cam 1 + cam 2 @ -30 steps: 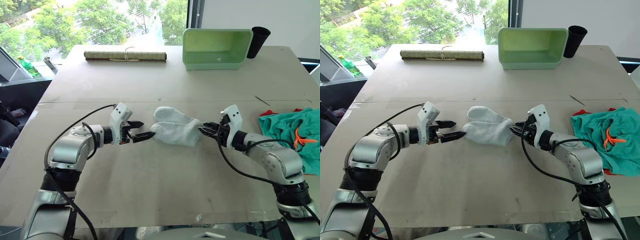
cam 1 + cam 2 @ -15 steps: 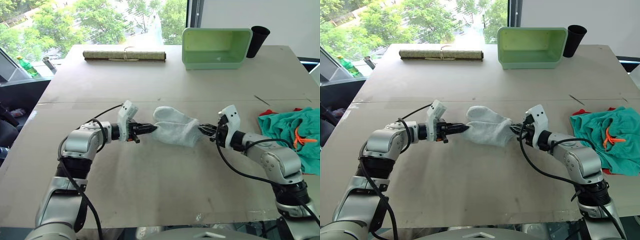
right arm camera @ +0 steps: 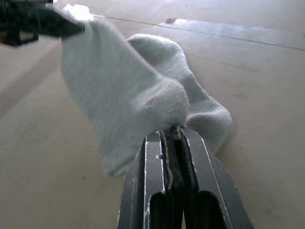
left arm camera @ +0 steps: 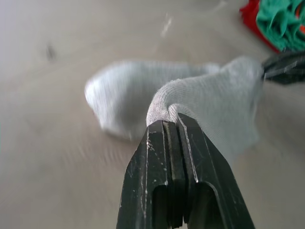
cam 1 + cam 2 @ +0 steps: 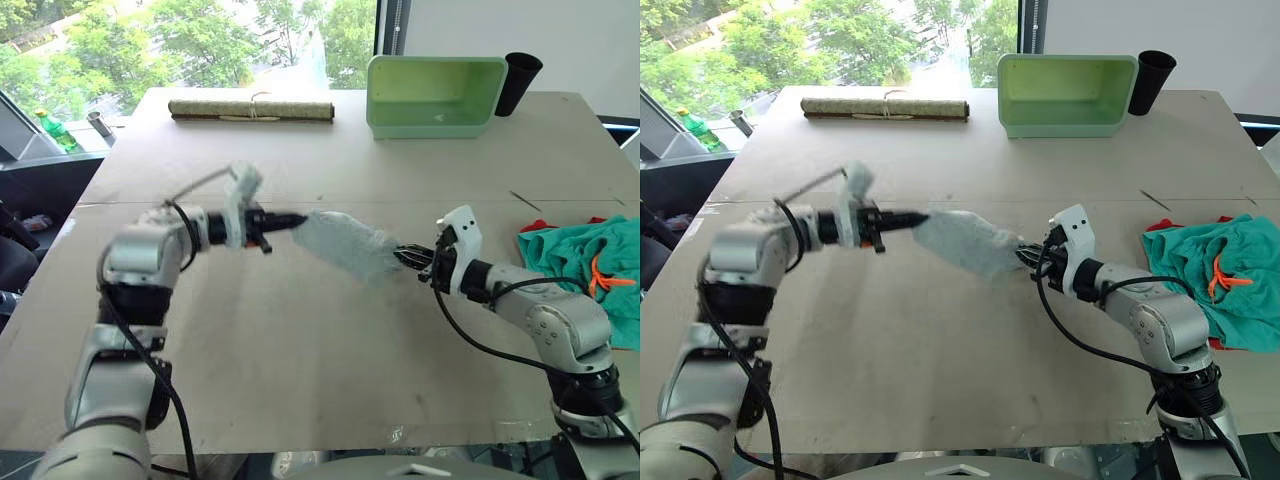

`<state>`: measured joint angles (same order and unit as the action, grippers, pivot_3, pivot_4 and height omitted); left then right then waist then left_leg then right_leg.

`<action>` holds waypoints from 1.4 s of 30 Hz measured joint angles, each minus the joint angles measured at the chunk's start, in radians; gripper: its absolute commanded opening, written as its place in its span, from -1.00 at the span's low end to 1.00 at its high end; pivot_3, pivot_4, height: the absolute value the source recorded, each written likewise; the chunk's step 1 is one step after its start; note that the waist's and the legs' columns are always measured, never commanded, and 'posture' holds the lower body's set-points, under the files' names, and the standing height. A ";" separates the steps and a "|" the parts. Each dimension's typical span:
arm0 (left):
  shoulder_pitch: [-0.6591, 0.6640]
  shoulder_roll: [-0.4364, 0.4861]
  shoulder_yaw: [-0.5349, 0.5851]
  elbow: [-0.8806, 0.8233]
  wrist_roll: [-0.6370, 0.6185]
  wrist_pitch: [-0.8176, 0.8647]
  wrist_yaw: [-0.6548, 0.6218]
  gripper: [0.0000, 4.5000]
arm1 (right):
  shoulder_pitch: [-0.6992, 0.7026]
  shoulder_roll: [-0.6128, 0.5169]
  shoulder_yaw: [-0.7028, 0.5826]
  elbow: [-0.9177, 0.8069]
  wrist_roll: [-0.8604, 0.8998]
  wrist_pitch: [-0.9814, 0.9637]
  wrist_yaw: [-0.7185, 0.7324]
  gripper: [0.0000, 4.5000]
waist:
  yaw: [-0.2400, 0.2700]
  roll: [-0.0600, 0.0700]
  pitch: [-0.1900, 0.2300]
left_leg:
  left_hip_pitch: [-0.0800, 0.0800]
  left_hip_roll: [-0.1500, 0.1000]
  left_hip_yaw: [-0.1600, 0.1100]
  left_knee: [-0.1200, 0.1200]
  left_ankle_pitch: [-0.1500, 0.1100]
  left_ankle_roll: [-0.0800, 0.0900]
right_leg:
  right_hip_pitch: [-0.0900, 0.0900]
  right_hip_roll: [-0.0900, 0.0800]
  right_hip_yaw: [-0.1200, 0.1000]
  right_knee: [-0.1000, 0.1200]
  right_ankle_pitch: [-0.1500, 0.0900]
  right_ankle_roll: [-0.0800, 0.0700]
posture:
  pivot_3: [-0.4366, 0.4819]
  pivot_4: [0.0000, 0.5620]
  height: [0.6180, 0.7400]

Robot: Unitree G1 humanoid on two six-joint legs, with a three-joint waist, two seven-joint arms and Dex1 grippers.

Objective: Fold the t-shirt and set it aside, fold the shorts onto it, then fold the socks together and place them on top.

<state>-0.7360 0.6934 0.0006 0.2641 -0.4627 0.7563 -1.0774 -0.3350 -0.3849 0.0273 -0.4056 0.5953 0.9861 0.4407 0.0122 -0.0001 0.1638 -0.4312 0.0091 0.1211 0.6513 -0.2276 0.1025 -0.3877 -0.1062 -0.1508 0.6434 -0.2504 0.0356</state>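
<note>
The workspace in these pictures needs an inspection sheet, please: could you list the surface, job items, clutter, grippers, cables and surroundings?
Surface: tan table, a seam running across it.
Job's things: grey socks stretched between both grippers; teal shorts bunched over the red t-shirt at the robot's right.
Clutter: green bin, black cup, rolled mat along the far edge.
Grippers: left gripper and right gripper each shut on a sock end.
Cables: black, along both forearms.
Surroundings: window, trees outside.

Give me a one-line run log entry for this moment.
step: sock fold | left gripper: shut on socks | right gripper: shut on socks | shorts over t-shirt, robot's right
</note>
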 measured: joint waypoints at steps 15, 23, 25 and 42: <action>-0.167 -0.072 -0.121 0.292 0.151 -0.151 -0.088 -0.97 | -0.047 0.008 -0.001 0.026 -0.002 0.091 -0.057 -1.00 | -0.009 0.000 0.000 | 0.000 0.000 0.001 0.000 0.003 0.004 | 0.000 0.002 0.001 0.002 0.000 0.000 | -0.05 -0.47 1.00; -0.206 -0.125 -0.124 0.421 0.204 -0.227 -0.095 -0.97 | -0.048 0.013 -0.002 0.042 -0.007 0.124 -0.080 -1.00 | -0.015 0.000 0.000 | 0.000 0.000 0.001 0.000 0.003 0.004 | 0.000 0.002 0.001 0.003 0.000 0.000 | -0.05 -0.47 1.00; -0.219 -0.143 -0.129 0.468 0.227 -0.253 -0.092 -0.97 | -0.051 0.020 -0.002 0.062 -0.014 0.126 -0.091 -1.00 | -0.015 -0.001 -0.001 | 0.000 0.000 0.001 0.000 0.003 0.004 | 0.000 0.002 0.001 0.003 0.000 0.000 | -0.05 -0.47 1.00; -0.301 -0.191 -0.166 0.740 0.397 -0.468 -0.092 -1.00 | -0.073 0.042 0.036 0.120 -0.083 0.061 -0.068 -0.12 | -0.024 -0.001 -0.001 | 0.000 0.000 0.002 0.000 0.003 0.004 | 0.000 0.002 0.001 0.004 0.000 0.000 | -0.05 -0.47 1.00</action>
<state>-1.0370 0.5028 -0.1650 1.0041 -0.0662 0.2884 -1.1694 -0.4080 -0.3431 0.0637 -0.2857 0.5127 1.0472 0.3730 -0.0122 -0.0010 0.1630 -0.4309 0.0090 0.1229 0.6518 -0.2247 0.1068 -0.3880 -0.1042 -0.1495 0.6471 -0.2504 0.0355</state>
